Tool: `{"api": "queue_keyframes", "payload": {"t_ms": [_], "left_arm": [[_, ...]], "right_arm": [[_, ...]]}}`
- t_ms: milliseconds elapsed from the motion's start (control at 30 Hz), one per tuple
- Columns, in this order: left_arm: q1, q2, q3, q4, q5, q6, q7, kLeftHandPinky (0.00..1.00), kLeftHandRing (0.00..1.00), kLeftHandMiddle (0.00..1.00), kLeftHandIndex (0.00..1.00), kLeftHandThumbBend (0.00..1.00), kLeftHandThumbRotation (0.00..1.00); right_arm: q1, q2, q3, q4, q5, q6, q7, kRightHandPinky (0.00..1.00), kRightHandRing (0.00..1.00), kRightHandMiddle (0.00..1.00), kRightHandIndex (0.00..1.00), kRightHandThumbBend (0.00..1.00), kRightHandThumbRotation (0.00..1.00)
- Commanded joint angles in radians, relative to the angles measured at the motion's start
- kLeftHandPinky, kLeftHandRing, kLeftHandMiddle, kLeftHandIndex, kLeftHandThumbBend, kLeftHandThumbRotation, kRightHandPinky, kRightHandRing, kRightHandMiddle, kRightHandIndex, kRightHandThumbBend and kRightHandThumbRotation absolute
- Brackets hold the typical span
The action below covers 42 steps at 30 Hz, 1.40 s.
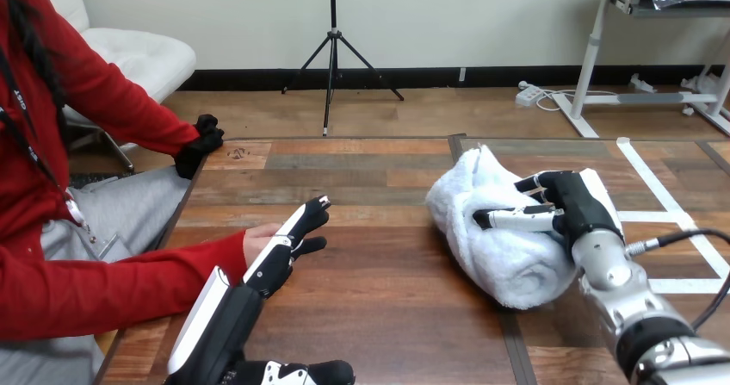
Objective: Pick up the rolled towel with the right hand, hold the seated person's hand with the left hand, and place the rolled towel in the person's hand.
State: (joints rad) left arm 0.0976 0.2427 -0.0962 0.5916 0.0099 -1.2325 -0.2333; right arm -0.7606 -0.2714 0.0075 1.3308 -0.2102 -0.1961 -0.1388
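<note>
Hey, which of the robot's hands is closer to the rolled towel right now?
The right. The right hand sits on the rolled towel, fingers curled over it; the left hand is well apart across the table, beside the person's hand.

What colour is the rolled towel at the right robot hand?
The rolled towel is plain white, clearest in the head view.

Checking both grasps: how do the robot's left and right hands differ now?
The left hand has straight fingers beside the person's hand; the right hand curls fingers and thumb round the white rolled towel. The left points away up the table; the right points leftward. Both sit low over the wooden table.
</note>
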Motion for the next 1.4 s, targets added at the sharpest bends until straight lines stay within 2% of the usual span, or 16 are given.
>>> {"api": "queue_keyframes", "payload": {"t_ms": [0, 200, 400, 633, 933, 1367], "left_arm": [[-0.049, 0.019, 0.013, -0.045, -0.013, -0.001, -0.005, 0.86, 0.94, 0.96, 0.94, 1.00, 0.62], [-0.047, 0.021, 0.006, -0.047, -0.029, 0.006, -0.011, 0.86, 0.94, 0.96, 0.94, 1.00, 0.61], [-0.045, 0.025, 0.010, -0.051, -0.024, 0.008, -0.011, 0.86, 0.94, 0.96, 0.94, 1.00, 0.60], [-0.039, 0.038, -0.002, -0.066, -0.045, 0.038, -0.034, 0.85, 0.93, 0.95, 0.94, 1.00, 0.59], [-0.035, 0.053, -0.013, -0.085, -0.081, 0.070, -0.085, 0.87, 0.90, 0.92, 0.93, 1.00, 0.56], [-0.020, 0.059, -0.006, -0.118, -0.086, 0.105, -0.117, 0.89, 0.90, 0.91, 0.91, 1.00, 0.55]], "right_arm": [[0.015, 0.023, -0.022, -0.086, 0.027, -0.126, -0.038, 0.34, 0.42, 0.52, 0.52, 0.80, 0.00], [0.065, 0.031, -0.027, -0.117, 0.030, -0.253, -0.072, 0.33, 0.40, 0.51, 0.51, 0.78, 0.00], [0.097, 0.039, -0.026, -0.136, 0.029, -0.325, -0.094, 0.32, 0.39, 0.49, 0.49, 0.76, 0.00], [0.143, 0.056, -0.023, -0.155, 0.019, -0.435, -0.143, 0.30, 0.37, 0.48, 0.47, 0.76, 0.00], [0.175, 0.072, -0.020, -0.159, 0.005, -0.525, -0.192, 0.28, 0.35, 0.46, 0.46, 0.76, 0.00], [0.201, 0.095, -0.015, -0.163, -0.018, -0.594, -0.257, 0.27, 0.33, 0.43, 0.45, 0.75, 0.00]]}}
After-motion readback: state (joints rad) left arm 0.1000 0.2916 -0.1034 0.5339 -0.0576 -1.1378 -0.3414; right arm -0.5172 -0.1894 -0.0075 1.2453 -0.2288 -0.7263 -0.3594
